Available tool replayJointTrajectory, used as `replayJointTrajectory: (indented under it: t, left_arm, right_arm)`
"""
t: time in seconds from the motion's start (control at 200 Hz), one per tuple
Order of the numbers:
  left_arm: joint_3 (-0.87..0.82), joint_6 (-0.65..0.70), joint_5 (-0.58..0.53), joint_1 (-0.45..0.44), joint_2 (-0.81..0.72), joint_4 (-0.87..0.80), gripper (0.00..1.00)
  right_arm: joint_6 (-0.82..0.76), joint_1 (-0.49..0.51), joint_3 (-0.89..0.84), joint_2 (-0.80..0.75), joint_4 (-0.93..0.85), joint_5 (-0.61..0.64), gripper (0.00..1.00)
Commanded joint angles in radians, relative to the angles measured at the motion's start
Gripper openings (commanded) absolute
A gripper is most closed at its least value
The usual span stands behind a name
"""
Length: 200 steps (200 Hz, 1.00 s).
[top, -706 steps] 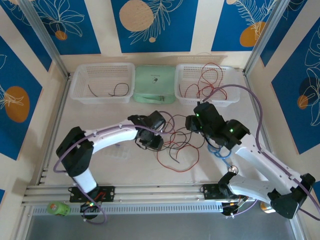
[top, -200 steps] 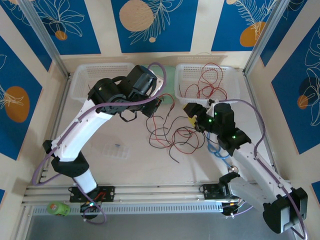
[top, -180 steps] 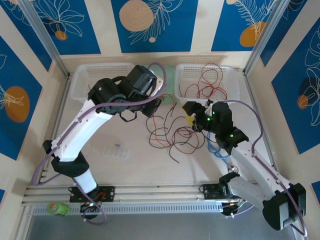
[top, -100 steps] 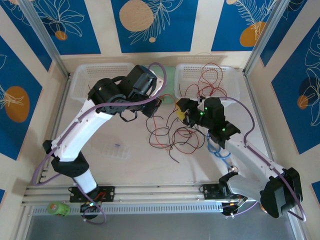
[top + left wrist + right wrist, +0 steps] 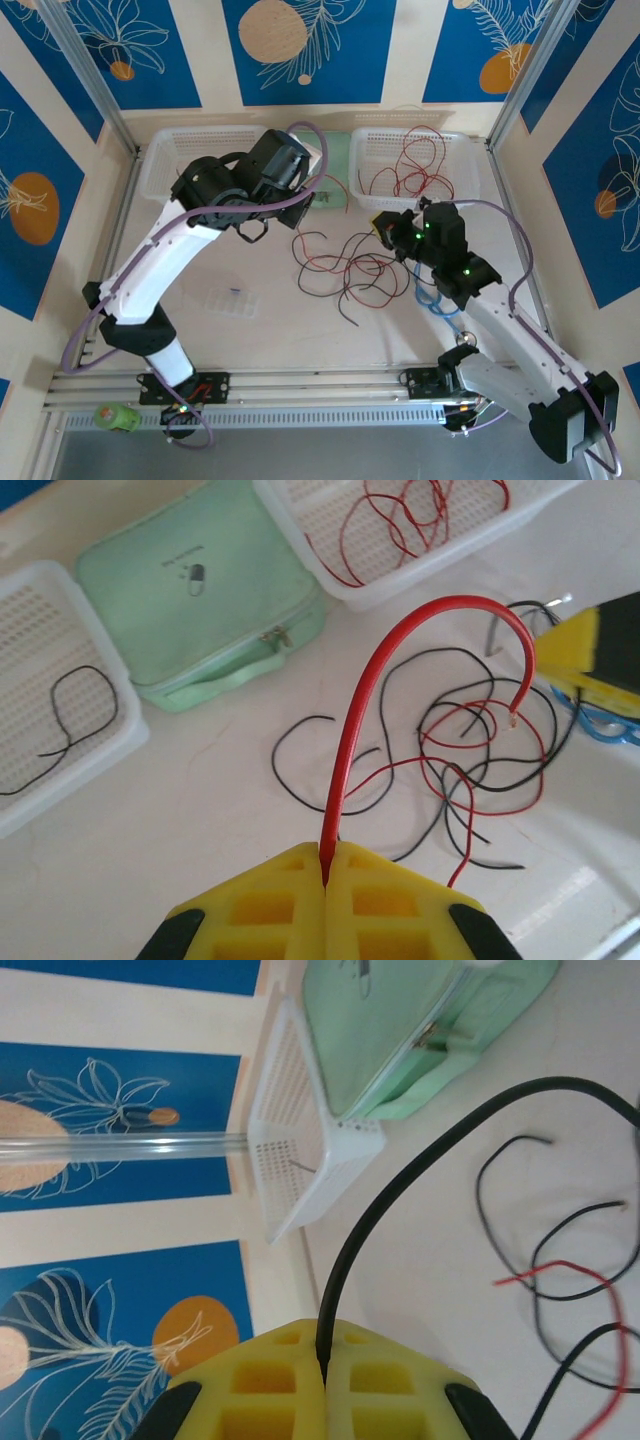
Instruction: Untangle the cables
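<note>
Mid-table between our arms: cable tangle (image 5: 350, 270), red and black strands interlooped. We hold left gripper (image 5: 325, 855) pinched tight on red cable (image 5: 350, 750), arcing toward right gripper (image 5: 322, 1345), itself clamped on black cable (image 5: 400, 1185). Likely next: pull apart sideways. Left basket (image 5: 30, 577) holds black strand; right basket (image 5: 420, 575) holds red ones.

No readable text; tiny print line and capsule icon on mint case (image 5: 235, 615), illegible.

Bright, even light — soft shadows
</note>
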Motion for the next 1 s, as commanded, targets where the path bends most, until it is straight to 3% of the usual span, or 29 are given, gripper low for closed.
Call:
replayJointTrajectory:
  t: [0.0, 0.2, 0.415, 0.65, 0.995]
  left_arm:
    - [-0.012, -0.004, -0.067, 0.015, -0.055, 0.01, 0.0]
    - [-0.027, 0.011, -0.043, 0.023, -0.068, 0.086, 0.01]
    - [0.045, 0.048, -0.134, 0.041, -0.08, 0.111, 0.02]
    - [0.034, 0.089, -0.331, 0.053, -0.19, 0.151, 0.02]
    - [-0.193, 0.225, -0.628, 0.055, -0.423, 0.378, 0.03]
  right_arm:
    - [-0.097, -0.036, 0.026, -0.033, -0.125, 0.02, 0.0]
    - [-0.258, -0.055, 0.07, -0.085, -0.319, 0.059, 0.0]
    - [-0.285, -0.059, -0.058, -0.098, -0.366, 0.062, 0.0]
    - [-0.268, -0.037, -0.222, -0.093, -0.34, 0.168, 0.0]
    - [-0.298, 0.009, -0.294, 0.027, -0.262, 0.279, 0.0]
